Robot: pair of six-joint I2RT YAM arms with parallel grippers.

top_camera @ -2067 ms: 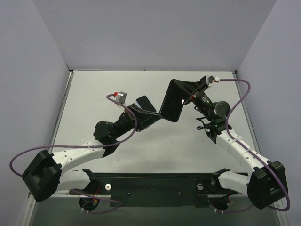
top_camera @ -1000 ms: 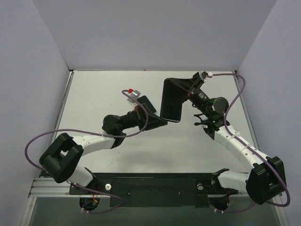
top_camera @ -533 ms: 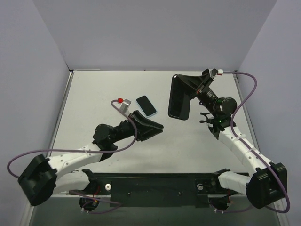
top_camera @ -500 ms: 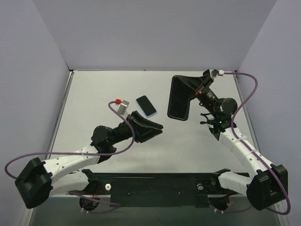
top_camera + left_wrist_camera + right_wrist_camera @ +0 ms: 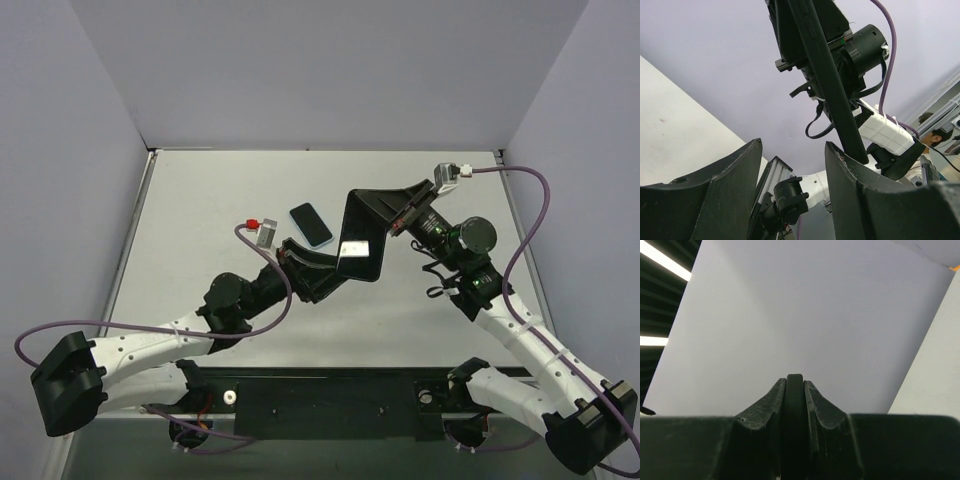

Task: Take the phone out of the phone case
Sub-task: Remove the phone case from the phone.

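A small dark slab with a light blue rim lies flat on the table left of centre. My right gripper (image 5: 407, 212) holds the black phone up in the air by its far right corner. In the right wrist view the right gripper (image 5: 794, 386) is shut on the phone's thin black edge (image 5: 794, 410). My left gripper (image 5: 332, 276) is open just under the phone's lower edge. In the left wrist view the phone (image 5: 824, 75) stands edge-on above the right fingertip (image 5: 845, 170); the left gripper (image 5: 792, 150) has nothing between its fingers.
Pale walls close the table on the left, back and right. Purple cables (image 5: 520, 250) loop from both arms. The black base rail (image 5: 330, 395) runs along the near edge.
The left gripper has opened and moved in under the phone. The right arm has swung the phone down and left toward it.
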